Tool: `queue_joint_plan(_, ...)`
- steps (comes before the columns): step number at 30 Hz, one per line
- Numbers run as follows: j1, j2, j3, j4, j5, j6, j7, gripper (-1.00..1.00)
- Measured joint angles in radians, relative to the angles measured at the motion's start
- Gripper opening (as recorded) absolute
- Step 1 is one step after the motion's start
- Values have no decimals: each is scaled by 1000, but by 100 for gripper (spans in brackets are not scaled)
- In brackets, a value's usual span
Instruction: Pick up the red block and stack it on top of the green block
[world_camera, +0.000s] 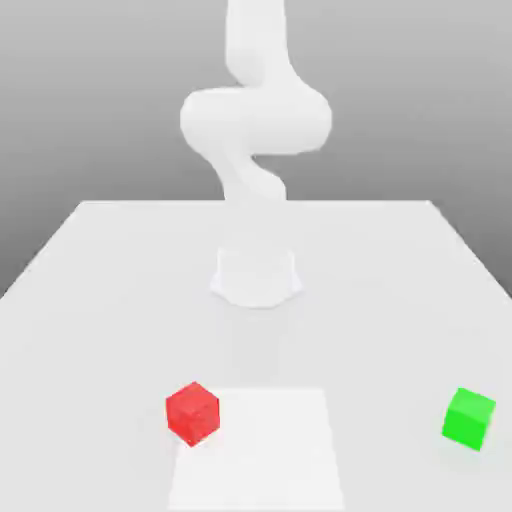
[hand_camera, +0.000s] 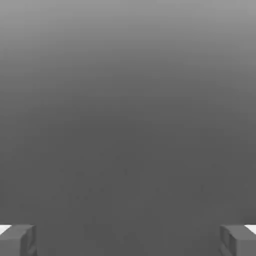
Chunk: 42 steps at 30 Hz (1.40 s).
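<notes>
Simply red block (world_camera: 193, 414), green block (world_camera: 468, 419), both faces plain

- Exterior view: bright; white arm (world_camera: 256, 120) and pale worktop (world_camera: 120, 330) nearly washed out, edges soft.
- Red block (world_camera: 193, 414): faces differ slightly in shade.
- Hand view: dim grey gradient, lighter toward one edge.

The Panda arm (world_camera: 257, 120) is plain white all over, with smooth, rounded links, a bulging rounded middle section and a broad base with angled lower edges; the fingers (hand_camera: 19, 241) are dark grey and blocky, with white patches beside them
</notes>
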Motion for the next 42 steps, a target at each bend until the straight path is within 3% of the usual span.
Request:
queue_joint_plan(8, 138, 280, -203, -151, 81, 152, -387, 0)
queue_joint_plan(15, 193, 518, -296, -279, 131, 283, -703, 0)
queue_joint_plan(19, 188, 638, -323, -354, 104, 361, -843, 0)
queue_joint_plan(22, 159, 712, -340, -409, 22, 421, -902, 0)
queue_joint_plan(26, 148, 779, -323, -411, 43, 477, -954, 0)
queue_joint_plan(36, 29, 969, -148, -382, 277, 622, -1127, 0)
queue_joint_plan(37, 13, 982, -129, -380, 291, 632, -1137, -100)
queue_joint_plan(42, 13, 982, -129, -380, 290, 629, -1136, -100)
